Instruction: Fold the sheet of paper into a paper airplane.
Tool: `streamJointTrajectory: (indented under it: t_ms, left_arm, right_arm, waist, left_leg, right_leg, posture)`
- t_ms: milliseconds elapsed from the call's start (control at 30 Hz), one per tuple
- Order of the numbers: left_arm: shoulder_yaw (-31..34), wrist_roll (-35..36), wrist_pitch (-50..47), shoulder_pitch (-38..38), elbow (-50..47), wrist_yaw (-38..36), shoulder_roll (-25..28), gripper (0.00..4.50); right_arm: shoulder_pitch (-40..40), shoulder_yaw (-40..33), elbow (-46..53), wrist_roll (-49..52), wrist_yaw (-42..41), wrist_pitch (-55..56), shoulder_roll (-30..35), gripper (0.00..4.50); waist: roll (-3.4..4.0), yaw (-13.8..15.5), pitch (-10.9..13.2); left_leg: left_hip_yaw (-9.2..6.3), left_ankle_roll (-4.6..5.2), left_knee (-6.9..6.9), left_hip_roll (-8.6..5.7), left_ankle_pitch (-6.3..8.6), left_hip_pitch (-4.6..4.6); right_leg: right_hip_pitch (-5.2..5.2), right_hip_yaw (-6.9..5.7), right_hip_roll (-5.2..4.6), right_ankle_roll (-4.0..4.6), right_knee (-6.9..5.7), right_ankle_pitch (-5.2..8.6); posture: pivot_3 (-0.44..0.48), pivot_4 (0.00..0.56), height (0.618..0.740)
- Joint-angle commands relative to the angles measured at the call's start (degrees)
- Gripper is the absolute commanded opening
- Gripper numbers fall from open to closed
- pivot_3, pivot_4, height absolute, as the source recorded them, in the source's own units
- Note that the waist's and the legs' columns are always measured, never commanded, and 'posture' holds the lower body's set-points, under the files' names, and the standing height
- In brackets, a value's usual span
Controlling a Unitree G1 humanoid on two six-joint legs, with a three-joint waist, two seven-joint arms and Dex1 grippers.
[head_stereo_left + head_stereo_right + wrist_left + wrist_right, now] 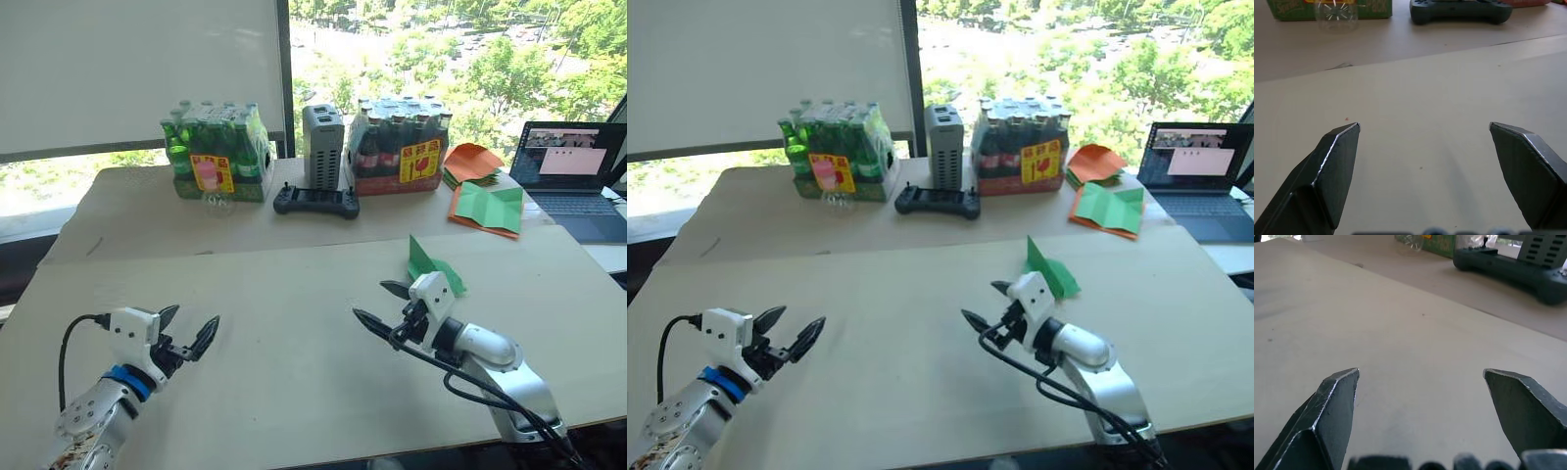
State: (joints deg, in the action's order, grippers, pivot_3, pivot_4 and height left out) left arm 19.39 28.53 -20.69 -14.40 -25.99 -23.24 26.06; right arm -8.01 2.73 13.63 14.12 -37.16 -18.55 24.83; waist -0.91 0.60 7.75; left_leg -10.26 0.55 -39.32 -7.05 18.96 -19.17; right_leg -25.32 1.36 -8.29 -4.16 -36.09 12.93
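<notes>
Fingers spread wide and empty on both grippers: left gripper (189, 329) hovering over the near left of the table (284, 294), right gripper (382, 304) over the near right. Lying just beyond the right gripper, the paper airplane (424, 262): bright green, folded to a pointed wedge with one flap raised. Farther right, a green sheet edged with orange (490, 208) and a stack of orange papers (471, 162). Along the far edge, two shrink-wrapped bottle packs (216, 152), a black controller (315, 201), a grey box (322, 144). Far right, an open laptop (571, 171).
</notes>
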Motion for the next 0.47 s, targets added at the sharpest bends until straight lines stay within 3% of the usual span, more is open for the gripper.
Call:
streamJointTrajectory:
  t_ms: [33, 467]
  left_arm:
    - [1.10, -0.37, 2.01, 0.66, -1.26, -0.05, -0.37, 4.50]
    - [-0.04, -0.53, 0.73, 2.72, -1.71, -1.57, 0.50, 4.50]
  right_arm:
    - [-0.68, -0.36, 0.92, 0.09, 0.12, 3.11, -0.75, 4.48]
    - [-0.38, -0.15, 0.72, -0.73, 1.26, 3.55, -0.84, 4.48]
  waist:
    - [0.00, 0.01, 0.00]
    - [0.00, 0.01, 0.00]
  left_leg:
    - [0.00, 0.00, -0.01, 0.00, 0.00, 0.00]
    - [0.00, 0.00, -0.01, 0.01, 0.00, 0.01]
  right_leg:
    - [0.01, 0.00, 0.00, 0.00, 0.00, 0.00]
    - [0.01, 0.00, 0.01, 0.00, 0.00, 0.00]
  posture:
    - [0.000, 0.150, 0.716]
    - [0.000, 0.150, 0.716]
